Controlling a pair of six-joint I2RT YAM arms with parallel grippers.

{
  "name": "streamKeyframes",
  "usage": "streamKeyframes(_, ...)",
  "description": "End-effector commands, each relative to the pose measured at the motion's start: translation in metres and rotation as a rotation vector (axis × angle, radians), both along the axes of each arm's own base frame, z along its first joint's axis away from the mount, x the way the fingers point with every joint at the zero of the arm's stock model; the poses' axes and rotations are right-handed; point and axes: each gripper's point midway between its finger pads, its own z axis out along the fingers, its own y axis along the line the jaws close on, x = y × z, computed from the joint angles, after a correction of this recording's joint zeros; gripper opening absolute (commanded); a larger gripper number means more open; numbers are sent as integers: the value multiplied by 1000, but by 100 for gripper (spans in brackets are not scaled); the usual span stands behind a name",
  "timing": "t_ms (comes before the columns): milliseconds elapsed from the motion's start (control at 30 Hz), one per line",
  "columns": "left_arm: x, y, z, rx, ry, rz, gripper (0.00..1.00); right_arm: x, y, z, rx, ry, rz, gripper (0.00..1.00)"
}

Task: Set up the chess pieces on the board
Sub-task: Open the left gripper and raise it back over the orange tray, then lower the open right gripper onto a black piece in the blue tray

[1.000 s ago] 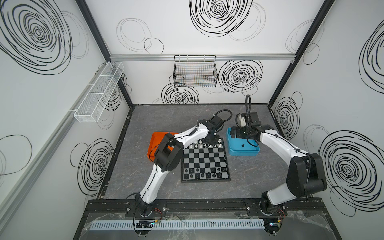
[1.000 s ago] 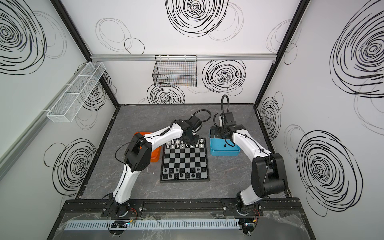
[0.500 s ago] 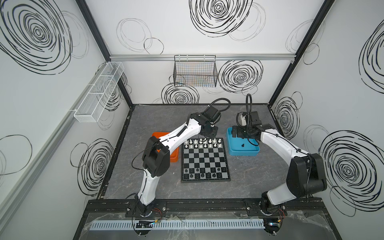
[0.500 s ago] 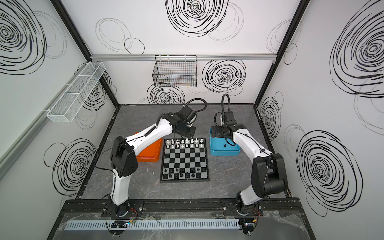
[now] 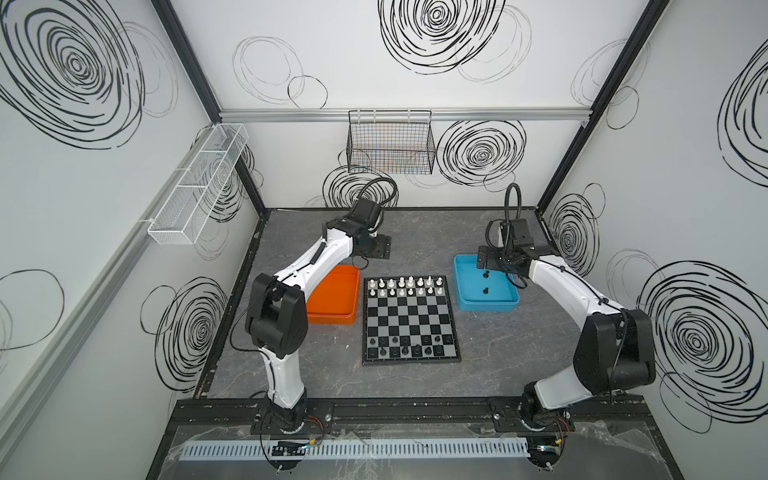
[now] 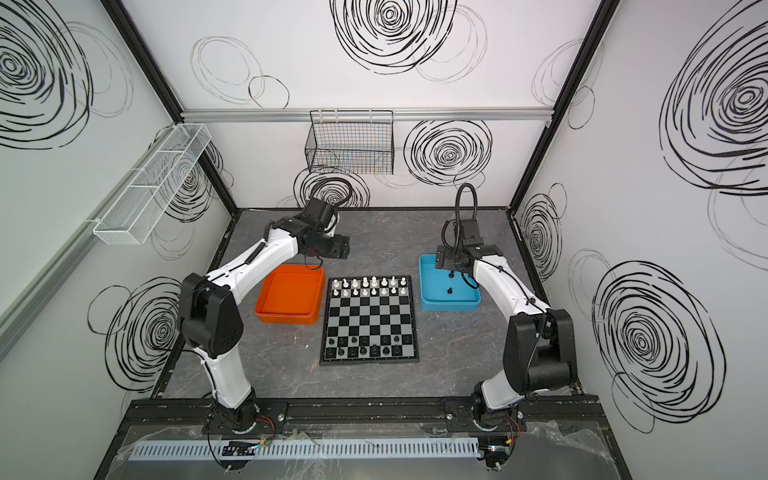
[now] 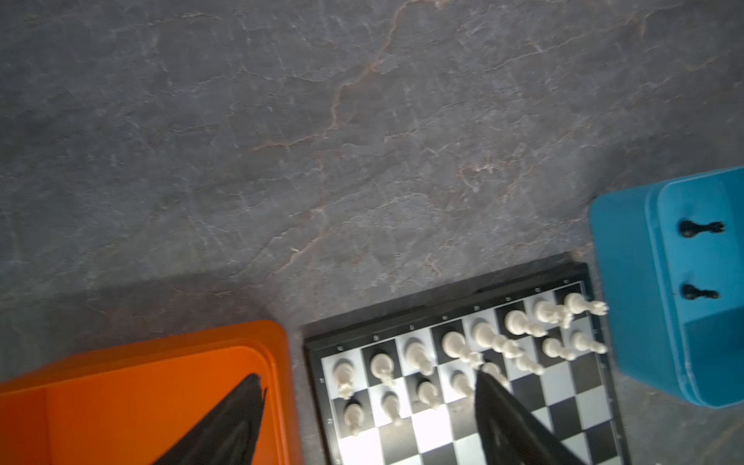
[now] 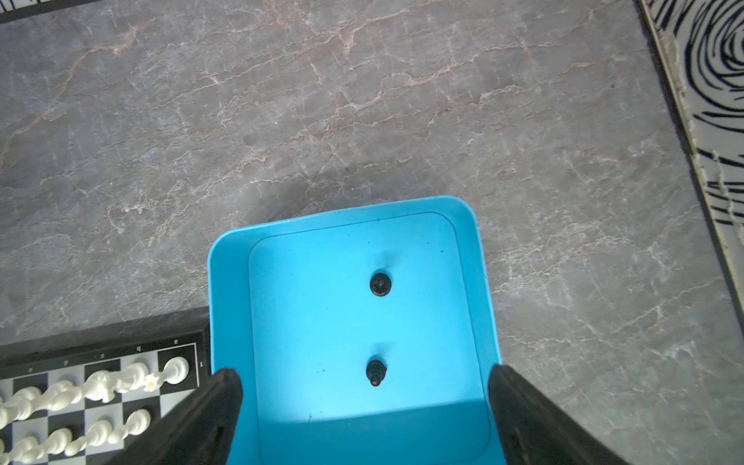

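The board (image 5: 409,316) lies mid-table. White chess pieces (image 5: 405,286) fill its two far rows, and black ones (image 5: 409,347) stand on its two near rows. Two more black pieces (image 8: 380,284) (image 8: 375,372) stand in the blue tray (image 8: 225,282). My right gripper (image 8: 364,382) hovers open over that tray's far end with nothing between its fingers. Behind the board's far left corner, above the table, my left gripper (image 7: 368,386) is open and empty. Its fingers (image 7: 237,418) appear over the orange tray and the white rows.
The orange tray (image 5: 332,318) sits left of the board with nothing showing inside it. The blue tray (image 5: 488,306) sits to the board's right. A black wire basket (image 5: 390,143) hangs on the back wall and a white mesh shelf (image 5: 195,191) on the left wall.
My left arm has drawn back from the board's far rows to behind its far left corner, and its gripper has opened. The right arm has shifted slightly to the right.
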Motion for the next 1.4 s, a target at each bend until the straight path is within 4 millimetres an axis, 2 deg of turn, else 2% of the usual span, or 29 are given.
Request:
streamKeyframes(0,18,18,30,-46,-155,-4,96,-4,-9,-4,-9,45,-35,100)
streamKeyframes(133,21,42,29,-44,-195,36,96,-1,-12,-18,9,91,-47,96)
streamKeyframes(300,21,48,26,-67,-202,50,96,10,-10,-30,24,92,-40,85)
streamKeyframes(433,21,55,23,-58,-208,68,96,20,-9,-41,20,105,-34,70)
streamKeyframes(633,25,68,16,-91,-184,107,96,30,-12,-55,1,121,-40,58)
streamKeyframes(1067,27,78,10,-107,-163,135,96,37,-14,-81,-12,165,-35,47)
streamKeyframes(1367,27,77,7,-118,-152,128,96,47,-16,-89,-13,171,-32,37)
